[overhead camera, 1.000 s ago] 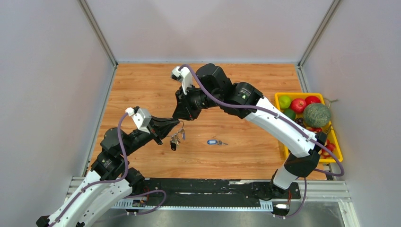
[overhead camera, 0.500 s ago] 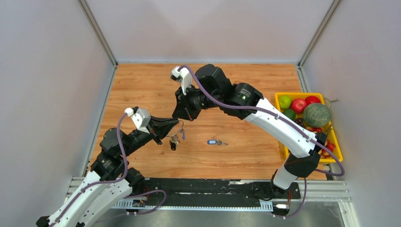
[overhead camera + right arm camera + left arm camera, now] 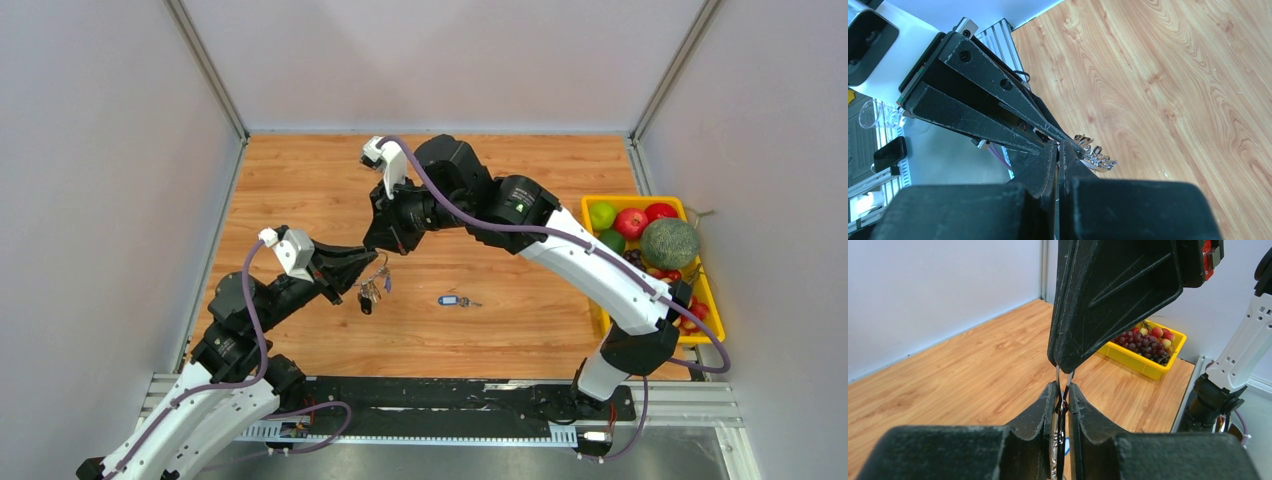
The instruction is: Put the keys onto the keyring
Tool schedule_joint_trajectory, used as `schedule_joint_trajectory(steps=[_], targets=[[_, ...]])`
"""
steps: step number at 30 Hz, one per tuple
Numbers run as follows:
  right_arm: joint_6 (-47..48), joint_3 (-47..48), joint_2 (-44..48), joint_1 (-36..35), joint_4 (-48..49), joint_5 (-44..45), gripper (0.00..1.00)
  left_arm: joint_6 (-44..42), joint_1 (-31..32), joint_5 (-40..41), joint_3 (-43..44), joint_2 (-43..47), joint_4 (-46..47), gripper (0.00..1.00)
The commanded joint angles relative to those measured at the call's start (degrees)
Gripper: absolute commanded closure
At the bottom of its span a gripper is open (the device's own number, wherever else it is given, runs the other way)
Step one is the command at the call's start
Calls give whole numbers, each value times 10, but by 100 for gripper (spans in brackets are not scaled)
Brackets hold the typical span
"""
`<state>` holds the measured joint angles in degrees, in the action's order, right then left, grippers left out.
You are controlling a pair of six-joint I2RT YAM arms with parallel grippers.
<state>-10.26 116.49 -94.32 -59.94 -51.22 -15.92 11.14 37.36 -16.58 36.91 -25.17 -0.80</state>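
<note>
The thin silver keyring (image 3: 381,262) hangs in the air between both grippers, above the left middle of the table. My left gripper (image 3: 374,266) is opening slightly around it from the left, and the wire (image 3: 1064,381) shows between its tips (image 3: 1062,386). My right gripper (image 3: 383,250) is shut on the ring from above, its fingers (image 3: 1108,300) meeting mine. A bunch of keys (image 3: 368,293) dangles from the ring and also shows in the right wrist view (image 3: 1094,154) beside the right gripper (image 3: 1057,145). One blue-headed key (image 3: 453,300) lies loose on the table.
A yellow basket (image 3: 590,203) of fruit stands at the table's right edge and shows in the left wrist view (image 3: 1148,366). Grey walls close in the left, back and right sides. The wooden tabletop (image 3: 300,190) lies below the grippers.
My left wrist has barely moved; the ring and hanging keys stay in place between both grippers. The right arm and the loose blue key have not visibly moved.
</note>
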Motion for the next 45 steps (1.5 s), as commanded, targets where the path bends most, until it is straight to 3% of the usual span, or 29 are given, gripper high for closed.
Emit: schedule_joint_trajectory(steps=[1,10,20,45], targets=[[-12,38,2,-2,6,19,100,2,-2,-4,13,1,21,78],[-13,53,-8,-3,-3,22,100,-1,-2,-3,9,8,28,66],[-22,59,-16,-3,-7,30,100,-10,-1,1,6,11,46,60],[-57,103,-44,-2,-29,76,100,-35,-2,72,9,-26,73,61]])
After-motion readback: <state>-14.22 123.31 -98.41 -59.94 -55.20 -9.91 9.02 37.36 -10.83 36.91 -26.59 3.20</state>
